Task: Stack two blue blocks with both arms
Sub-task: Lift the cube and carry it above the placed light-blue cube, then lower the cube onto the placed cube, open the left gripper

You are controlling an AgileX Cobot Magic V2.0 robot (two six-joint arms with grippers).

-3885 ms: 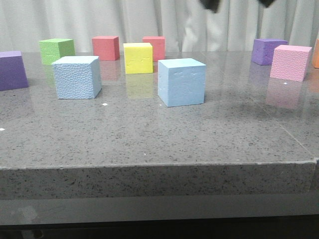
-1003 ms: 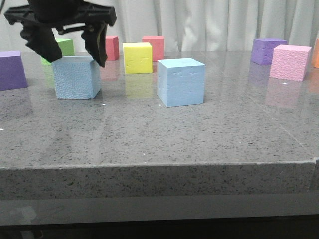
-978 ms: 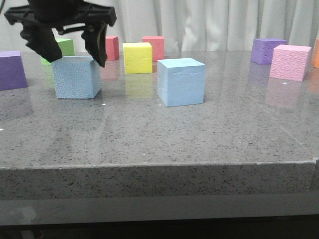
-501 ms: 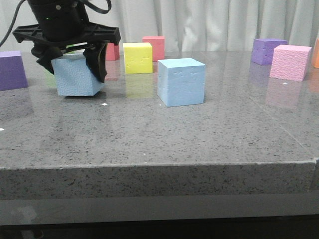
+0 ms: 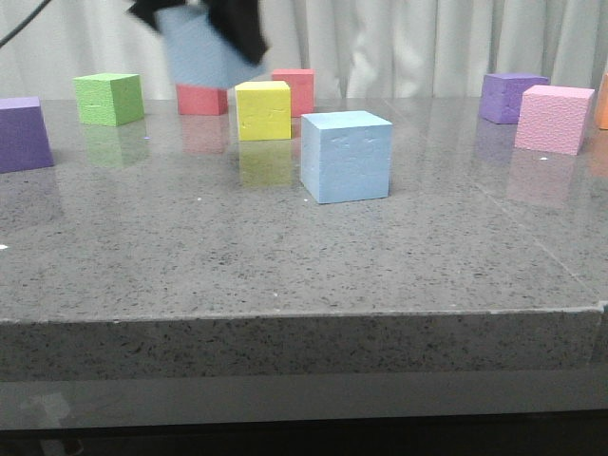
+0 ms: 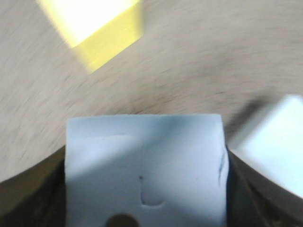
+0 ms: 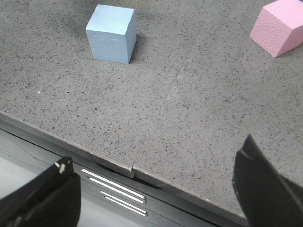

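Observation:
My left gripper (image 5: 204,24) is shut on one light blue block (image 5: 201,49) and holds it high above the table, at the top left of the front view. That block fills the left wrist view (image 6: 144,168) between the dark fingers (image 6: 239,198). The second blue block (image 5: 346,156) stands on the grey table, to the right and nearer; it also shows in the right wrist view (image 7: 111,34) and at the edge of the left wrist view (image 6: 274,142). My right gripper (image 7: 161,189) is open and empty over the table's front edge.
A yellow cube (image 5: 263,110) stands behind the resting blue block, also in the left wrist view (image 6: 94,28). Two red cubes (image 5: 201,99), a green cube (image 5: 109,98) and a purple cube (image 5: 23,133) stand at the back left. A purple cube (image 5: 511,98) and a pink cube (image 5: 554,119) stand at the right.
My left gripper came down around the left blue block, closed on it and has lifted it up and to the right. The other blue block has not moved.

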